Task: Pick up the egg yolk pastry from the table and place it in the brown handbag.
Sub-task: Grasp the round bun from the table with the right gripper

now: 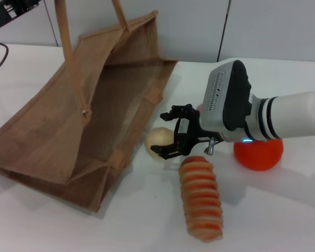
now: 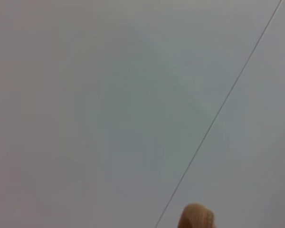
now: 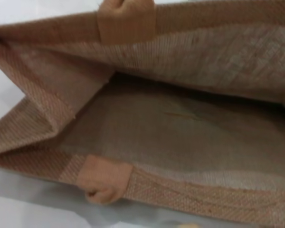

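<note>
the orange-striped bread roll (image 1: 201,198) lies lowest in the frame on the white desk (image 1: 283,220). just above it, near centre, the right claw (image 1: 170,137) has its black fingers spread around the egg yolk pastry (image 1: 157,140), seemingly not yet clamped. the pastry sits beside the mouth of the brown handbag (image 1: 68,131), which lies on its side gaping toward it, making for a short carry. the left claw is out of view.

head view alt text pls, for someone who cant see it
The right tool reaches in from the right, its fingers around the pale egg yolk pastry on the white table, just outside the open mouth of the brown handbag lying on its side. A striped bread roll lies nearer the camera, and an orange-red round item sits partly hidden behind the arm.
</note>
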{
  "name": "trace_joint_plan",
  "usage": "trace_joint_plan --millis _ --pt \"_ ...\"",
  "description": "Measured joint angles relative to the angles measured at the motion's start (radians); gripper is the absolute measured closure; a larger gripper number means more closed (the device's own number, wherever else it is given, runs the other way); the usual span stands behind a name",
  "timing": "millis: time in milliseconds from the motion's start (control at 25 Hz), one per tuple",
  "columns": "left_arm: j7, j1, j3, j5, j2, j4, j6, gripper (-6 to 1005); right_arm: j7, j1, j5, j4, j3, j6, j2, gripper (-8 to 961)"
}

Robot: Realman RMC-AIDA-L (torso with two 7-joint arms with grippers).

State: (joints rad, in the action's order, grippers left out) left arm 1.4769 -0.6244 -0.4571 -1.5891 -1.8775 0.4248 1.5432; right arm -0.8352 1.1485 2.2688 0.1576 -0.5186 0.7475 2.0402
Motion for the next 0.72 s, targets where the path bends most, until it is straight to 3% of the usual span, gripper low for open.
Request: trace_joint_plan --millis 480,720 --pt "0.0 0.0 0.0 0.0 0.0 0.0 0.0 879 -0.011 0.003 0.001 0.017 -0.008 -0.023 -0.001 77" --pt "-0.001 0.0 0.0 0.0 0.0 0.0 0.0 878 -0.019 0.002 0.019 0.017 -0.007 -0.024 -0.002 156"
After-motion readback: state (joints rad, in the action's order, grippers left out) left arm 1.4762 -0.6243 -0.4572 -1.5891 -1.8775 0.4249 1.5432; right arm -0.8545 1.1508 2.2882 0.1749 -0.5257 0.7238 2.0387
